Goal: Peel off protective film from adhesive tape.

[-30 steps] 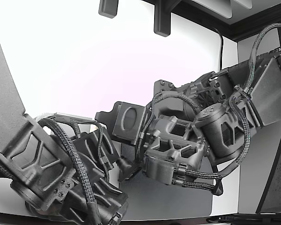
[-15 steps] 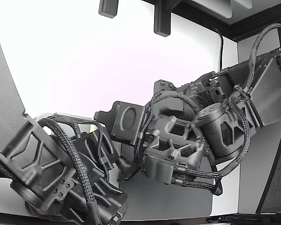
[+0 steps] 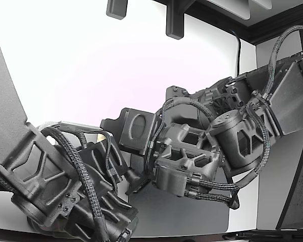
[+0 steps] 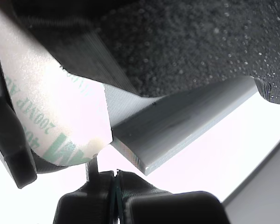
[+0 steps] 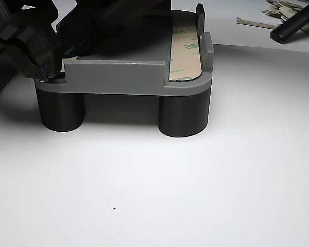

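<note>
The gripper [image 4: 113,184] looks pinched shut on the film [image 4: 94,145] corner, at the edge of the tape [image 5: 185,54] lying on the fixture [image 5: 118,77]. Next comes a steady pull away.

My exterior view is strongly backlit: the white wall [image 3: 91,65] blows out and both arms read as dark, low-contrast masses. My wrist view is close but mostly in focus; the liner [image 4: 46,116] glares pale with readable green print, and the grey fixture edge [image 4: 177,126] is fairly crisp. My other view is evenly lit from above, sharp, with soft shadows under the fixture's legs [image 5: 183,116] on the table [image 5: 154,195].
</note>
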Robot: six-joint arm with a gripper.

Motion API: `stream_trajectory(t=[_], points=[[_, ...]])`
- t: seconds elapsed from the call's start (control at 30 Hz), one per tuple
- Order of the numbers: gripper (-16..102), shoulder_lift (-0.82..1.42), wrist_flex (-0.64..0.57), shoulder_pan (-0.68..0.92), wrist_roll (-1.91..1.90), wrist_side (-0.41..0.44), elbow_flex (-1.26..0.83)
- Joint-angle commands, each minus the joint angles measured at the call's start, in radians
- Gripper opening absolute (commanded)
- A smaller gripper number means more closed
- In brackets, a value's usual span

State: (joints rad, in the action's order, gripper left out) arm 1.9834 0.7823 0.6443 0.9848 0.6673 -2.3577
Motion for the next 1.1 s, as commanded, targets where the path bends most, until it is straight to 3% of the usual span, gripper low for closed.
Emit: stream_trajectory(t=[0.0, 1.07], points=[[-11, 0.021, -0.014, -0.017, 0.0, 0.006, 0.02], [-11, 0.02, -0.015, -0.011, -0.011, 0.008, 0.02]])
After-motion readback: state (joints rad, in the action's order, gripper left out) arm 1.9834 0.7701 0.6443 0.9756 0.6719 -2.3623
